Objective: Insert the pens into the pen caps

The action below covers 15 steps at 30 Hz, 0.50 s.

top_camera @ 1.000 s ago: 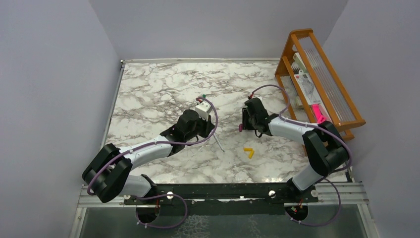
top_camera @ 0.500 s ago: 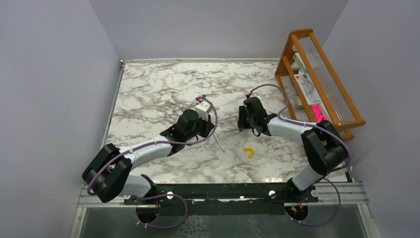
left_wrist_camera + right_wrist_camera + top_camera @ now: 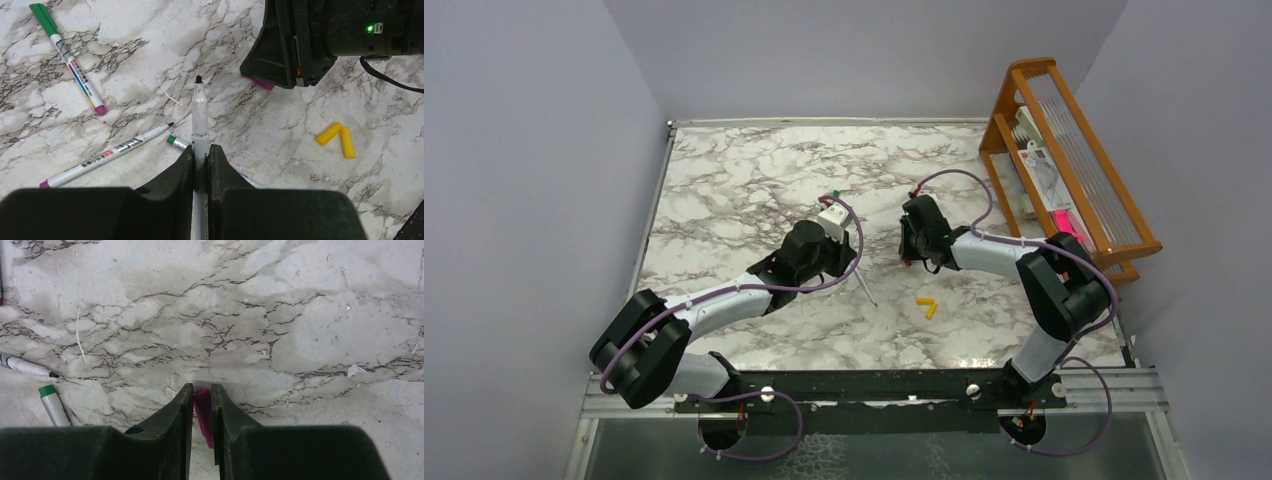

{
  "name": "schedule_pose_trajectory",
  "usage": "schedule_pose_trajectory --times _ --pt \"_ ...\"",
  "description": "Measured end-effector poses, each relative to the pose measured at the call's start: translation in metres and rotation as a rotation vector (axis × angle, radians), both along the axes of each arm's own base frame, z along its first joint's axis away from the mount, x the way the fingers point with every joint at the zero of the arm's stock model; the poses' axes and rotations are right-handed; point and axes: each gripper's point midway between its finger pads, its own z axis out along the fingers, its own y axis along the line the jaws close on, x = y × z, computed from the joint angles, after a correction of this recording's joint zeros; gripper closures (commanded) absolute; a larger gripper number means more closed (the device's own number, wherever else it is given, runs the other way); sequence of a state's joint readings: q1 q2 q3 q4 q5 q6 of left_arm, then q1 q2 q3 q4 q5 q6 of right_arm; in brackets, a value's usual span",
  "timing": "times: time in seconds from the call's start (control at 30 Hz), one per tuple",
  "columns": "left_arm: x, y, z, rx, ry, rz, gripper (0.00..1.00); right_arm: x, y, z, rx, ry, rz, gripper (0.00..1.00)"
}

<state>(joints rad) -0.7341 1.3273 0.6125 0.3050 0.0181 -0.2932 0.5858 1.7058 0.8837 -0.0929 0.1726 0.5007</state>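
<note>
My left gripper [image 3: 200,150] [image 3: 824,250] is shut on an uncapped grey pen [image 3: 199,112] whose dark tip points ahead. My right gripper [image 3: 202,389] [image 3: 908,256] is down on the table, and both its fingers press the magenta cap [image 3: 203,412]. In the left wrist view that cap [image 3: 262,83] peeks out under the right gripper. Two yellow caps [image 3: 336,139] [image 3: 927,306] lie touching on the marble to the right. A green-capped pen [image 3: 67,57] and an uncapped pen [image 3: 107,155] lie at the left. A green-ended pen [image 3: 175,142] [image 3: 52,405] runs under my left fingers.
A wooden rack [image 3: 1064,160] with packaged items stands at the table's right edge. Grey walls close in the marble table [image 3: 744,170] on the left, back and right. Purple cables loop over both arms.
My right gripper has shifted a little left and closed onto the magenta cap. The left arm and its pen have not moved.
</note>
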Motion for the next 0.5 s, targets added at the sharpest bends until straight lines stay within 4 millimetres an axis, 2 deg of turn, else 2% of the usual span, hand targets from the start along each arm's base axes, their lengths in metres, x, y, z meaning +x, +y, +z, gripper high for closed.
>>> schedule_pose_trajectory --times 0.07,0.17,0.23,0.37,0.5 --pt "0.000 0.000 0.000 0.000 0.000 0.001 1.00 0.000 0.000 0.000 -0.005 0.005 -0.003 0.82" --pt "0.000 0.000 0.000 0.000 0.000 0.002 1.00 0.000 -0.003 0.000 -0.017 0.004 -0.009 0.68" --pt "0.001 0.000 0.000 0.000 -0.001 0.002 1.00 0.001 -0.004 0.001 -0.022 -0.001 -0.011 0.63" --pt "0.001 0.000 0.000 0.000 -0.001 0.002 1.00 -0.003 -0.007 0.001 -0.036 0.000 0.001 0.63" --pt "0.001 0.001 0.000 0.000 -0.001 0.003 1.00 -0.007 -0.010 0.000 -0.053 -0.002 0.014 0.67"
